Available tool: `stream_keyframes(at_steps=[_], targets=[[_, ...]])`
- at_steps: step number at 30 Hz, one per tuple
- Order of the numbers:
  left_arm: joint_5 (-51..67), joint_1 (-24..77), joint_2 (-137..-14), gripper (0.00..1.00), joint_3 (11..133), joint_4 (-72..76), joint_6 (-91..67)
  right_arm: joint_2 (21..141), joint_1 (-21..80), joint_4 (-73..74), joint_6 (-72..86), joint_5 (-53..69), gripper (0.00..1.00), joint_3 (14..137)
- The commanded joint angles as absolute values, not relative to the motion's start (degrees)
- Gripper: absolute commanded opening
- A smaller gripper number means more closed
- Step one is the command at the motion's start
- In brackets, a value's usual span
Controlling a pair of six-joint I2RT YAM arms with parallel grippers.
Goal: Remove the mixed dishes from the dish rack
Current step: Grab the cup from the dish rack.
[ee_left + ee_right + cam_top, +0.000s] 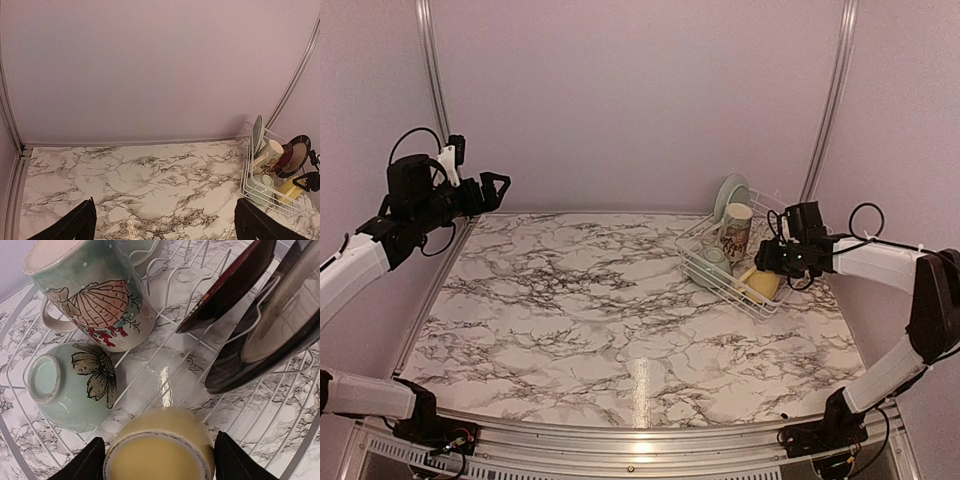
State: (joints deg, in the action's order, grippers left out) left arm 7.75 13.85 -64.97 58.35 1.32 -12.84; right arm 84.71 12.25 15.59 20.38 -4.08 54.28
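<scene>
Right wrist view crops the yellow mug at bottom and the dark plate at right.

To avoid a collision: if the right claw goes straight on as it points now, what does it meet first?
The yellow mug, in the dish rack between the fingers of the right claw; depth is unclear, but it looks very close.

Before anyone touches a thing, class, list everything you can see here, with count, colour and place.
table: one, white marble, under everything
dish rack: one, white wire, table's far right
pale-green plate: one, upright, rack's back
red plate: one, black-rimmed, upright in rack
printed mug: one, cream, in rack
bowl: one, pale-green, in rack, base showing
yellow mug: one, rack's near end
left hand: one, black, open, raised far left
right hand: one, black, open astride yellow mug
</scene>
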Motion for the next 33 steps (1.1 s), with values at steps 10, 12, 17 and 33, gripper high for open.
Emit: stream_keyframes(at_steps=[10, 12, 17, 33], targets=[[8.5, 14.06, -65.82, 0.99, 60.29, 0.09, -13.23, 80.51, 11.78, 15.68, 20.86, -6.17, 0.4, 53.34], [8.48, 14.06, -65.91, 0.99, 60.29, 0.09, -13.28, 79.96, 11.77, 15.35, 20.92, -5.67, 0.38, 53.64], [8.52, 14.06, -66.09, 0.99, 60.29, 0.09, -13.34, 79.77, 11.69, 15.38, 21.33, -5.08, 0.27, 54.89], [8.62, 14.06, -66.01, 0.99, 60.38, 0.13, -13.49, 85.38, 11.69, 20.92, 12.42, -3.21, 0.17, 61.62]])
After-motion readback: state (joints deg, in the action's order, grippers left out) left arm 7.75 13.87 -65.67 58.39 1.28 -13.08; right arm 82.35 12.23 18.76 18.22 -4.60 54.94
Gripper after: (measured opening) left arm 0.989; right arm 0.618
